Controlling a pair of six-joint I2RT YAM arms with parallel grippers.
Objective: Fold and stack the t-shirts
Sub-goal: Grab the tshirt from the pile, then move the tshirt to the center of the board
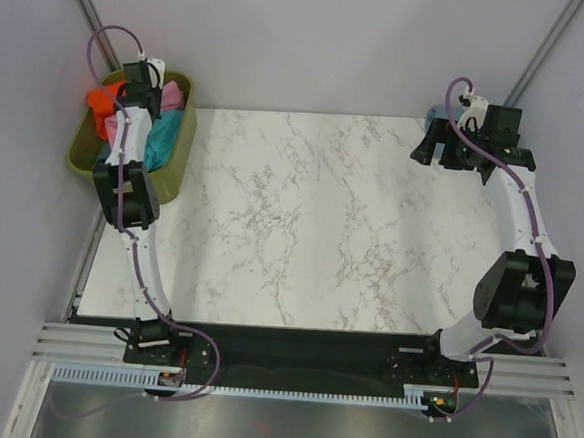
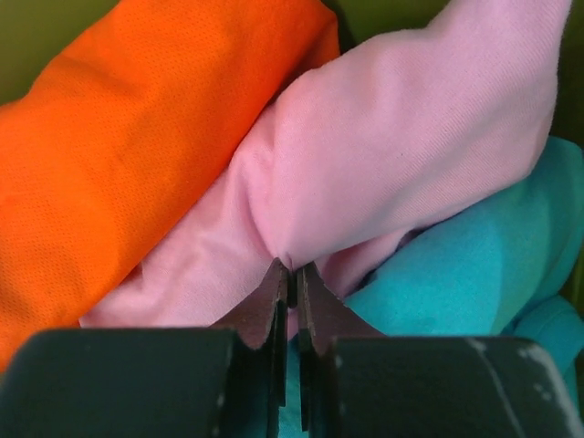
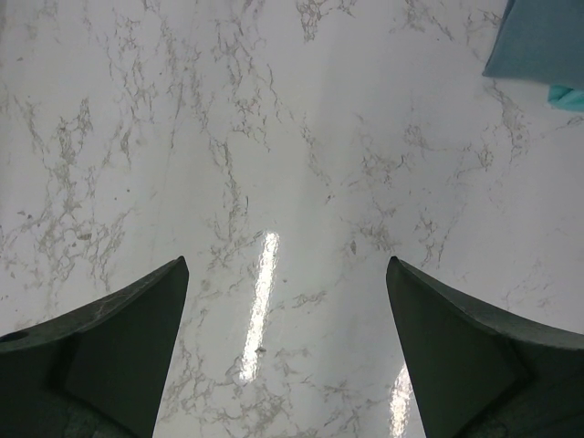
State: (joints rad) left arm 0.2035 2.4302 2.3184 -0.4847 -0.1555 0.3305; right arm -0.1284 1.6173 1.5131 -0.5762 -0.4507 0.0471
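Crumpled t-shirts lie in the olive-green tub (image 1: 76, 152) at the table's back left. The orange one (image 1: 104, 99) is on the left, the pink one (image 1: 170, 95) at the back and the turquoise one (image 1: 163, 136) on the right. My left gripper (image 1: 141, 80) reaches down into the tub. In the left wrist view it (image 2: 292, 270) is shut on a fold of the pink t-shirt (image 2: 392, 155), between the orange (image 2: 137, 146) and turquoise (image 2: 465, 265) ones. My right gripper (image 3: 287, 274) is open and empty above bare marble at the back right (image 1: 433, 145).
The marble table (image 1: 311, 230) spans the middle. A slate-blue cloth (image 3: 538, 41) over a turquoise edge (image 3: 568, 96) lies at the back right corner, just beyond my right gripper; it also shows in the top view (image 1: 433, 115). Grey walls close the back and sides.
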